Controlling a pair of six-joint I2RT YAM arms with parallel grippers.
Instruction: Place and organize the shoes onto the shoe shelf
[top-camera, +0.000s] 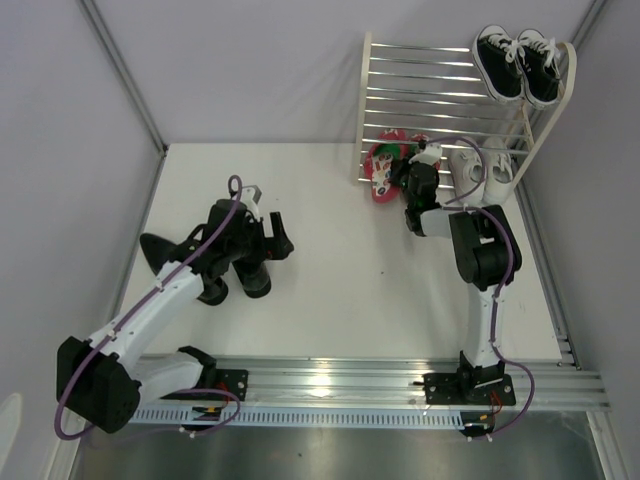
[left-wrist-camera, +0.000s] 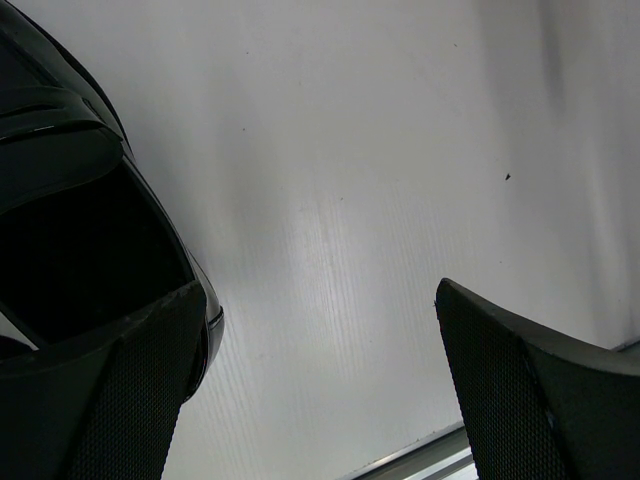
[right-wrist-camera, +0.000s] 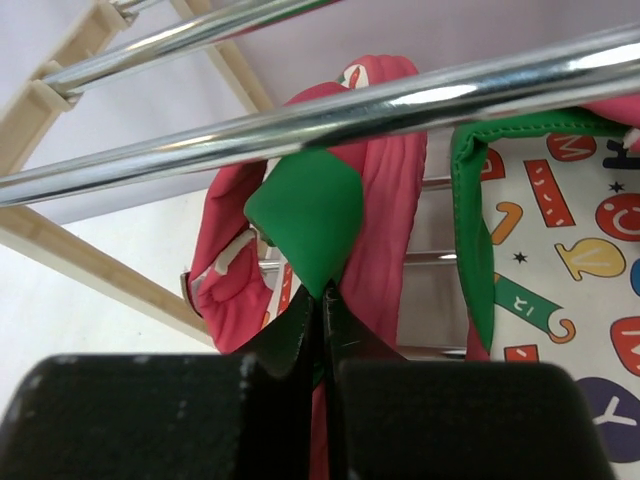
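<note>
The shoe shelf (top-camera: 420, 90) stands at the back right. My right gripper (top-camera: 418, 165) reaches into its lower tier and is shut on the green strap (right-wrist-camera: 305, 215) of a red flip-flop (right-wrist-camera: 385, 200), its tips (right-wrist-camera: 325, 292) pinched just under a shiny bar (right-wrist-camera: 400, 105). The other flip-flop (right-wrist-camera: 580, 250), sole printed with letters, lies to the right of it. White sneakers (top-camera: 480, 165) sit at the right of the lower tier. Glossy black dress shoes (top-camera: 160, 255) lie at the left under my left arm. My left gripper (left-wrist-camera: 318, 290) is open above bare table, with one dress shoe (left-wrist-camera: 70, 230) beside its left finger.
Black canvas sneakers (top-camera: 520, 60) with white laces rest on the shelf's top right corner. Grey walls close in the table (top-camera: 330, 260) on the left, back and right. A metal rail (top-camera: 380, 385) carries both arm bases along the near edge.
</note>
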